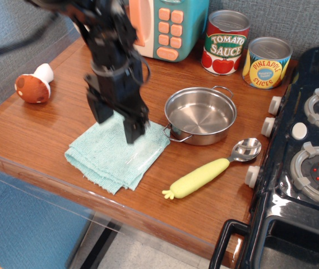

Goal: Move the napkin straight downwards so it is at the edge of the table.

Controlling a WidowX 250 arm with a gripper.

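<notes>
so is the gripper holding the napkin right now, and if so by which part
No. The gripper has its fingers spread, tips at the napkin near its upper edge, beside the steel pan. It is not pinching; whether the tips are pressing on it or clear of it cannot be told for sure.

We see the napkin (114, 158), a folded light teal terry cloth, roughly square, lying flat and turned cornerwise. Its lower corner sits near the table's (30, 126) glossy rounded front edge. The table is reddish-brown wood grain.
</notes>
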